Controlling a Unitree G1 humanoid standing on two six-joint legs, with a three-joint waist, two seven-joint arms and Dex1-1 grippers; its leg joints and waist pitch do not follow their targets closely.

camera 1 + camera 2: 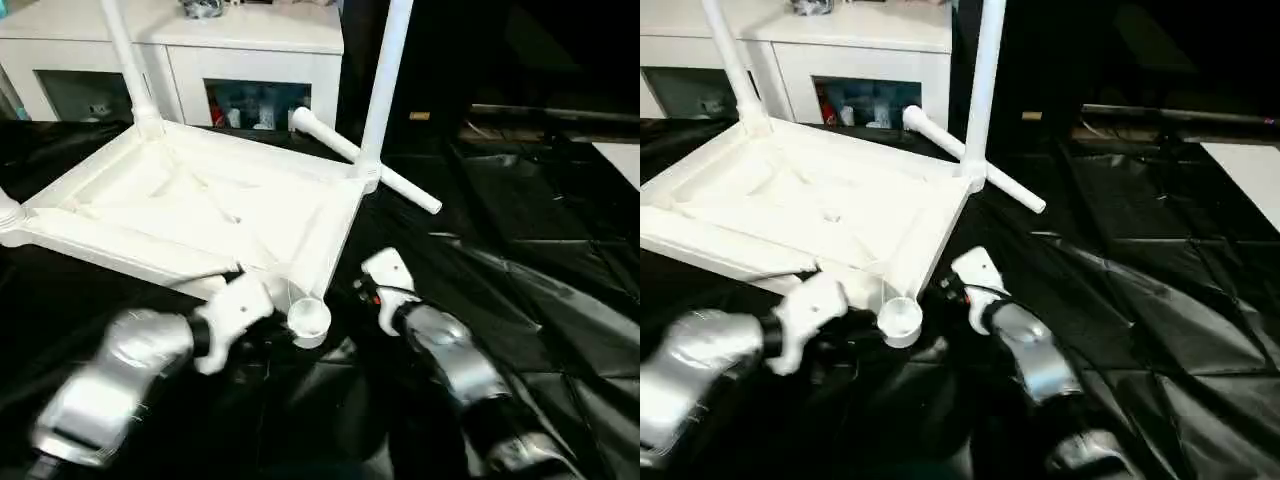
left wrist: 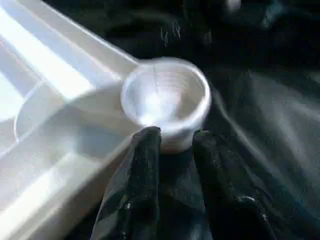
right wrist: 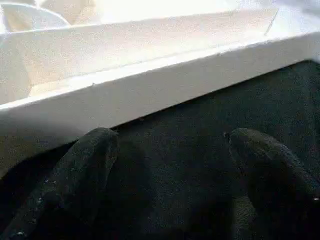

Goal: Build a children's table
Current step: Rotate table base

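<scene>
Counting what stands and what lies, I judge the build a little past halfway. The tabletop (image 1: pixel 200 205) rests upside down on the black sheeting (image 1: pixel 540 300), its ribbed X-braced underside facing up across the left and centre of the left eye frame. Two legs are already seated and rise upright: one at the far left corner (image 1: pixel 125 60), near the upper left of the frame, and one at the far right corner (image 1: pixel 385 80), upper centre. At the extreme left edge a rounded white piece (image 1: pixel 6 212) sits on the near left corner; I cannot tell whether that is a seated leg or a bare socket, since the frame cuts it off. The near right corner socket (image 1: pixel 308 318), low and centre, is plainly empty, an open round cup.

One loose leg (image 1: pixel 365 160) lies flat on the sheeting behind the tabletop, slanting toward the right of centre, partly crossed by the upright leg.

My left pincer (image 2: pixel 172 142) is set narrow, fingertips right at the rim of the empty socket, gripping nothing that I can make out. My right pincer (image 3: pixel 167 145) stands wide and empty, hovering just beside the tabletop's long side wall (image 3: pixel 165 80) above the sheeting.

What remains, as I read it: fetch the loose leg, seat it in the empty socket, then turn the table onto its feet.
</scene>
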